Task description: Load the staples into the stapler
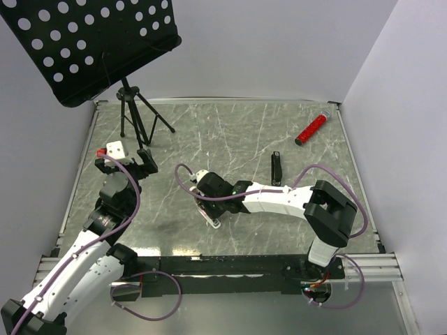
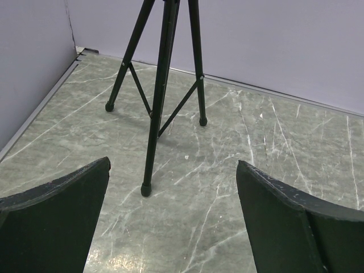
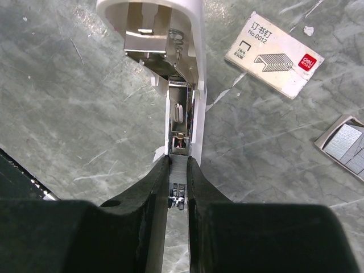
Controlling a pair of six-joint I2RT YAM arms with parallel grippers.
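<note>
Open white stapler (image 3: 195, 23) under the right hand (image 3: 178, 170), which is narrowed onto a strip of staples at its metal rail
Its far end is cut off at the frame edge, and contact with the surface (image 3: 68, 102) is unclear; the cream staples box (image 3: 278, 54) lies near, the greyish staple tray (image 3: 344, 142) half out of frame; a slim black bar (image 1: 276, 168) sits well apart, too small to identify; the left hand (image 2: 172, 165) gapes wide and empty by the stand's tripod (image 2: 165, 85)

Left gripper (image 2: 172, 165) hovers, jaws wide apart; right gripper (image 3: 179, 165) low, seemingly pinched on a strip of staples at a metal rail (image 3: 177, 116)
</note>
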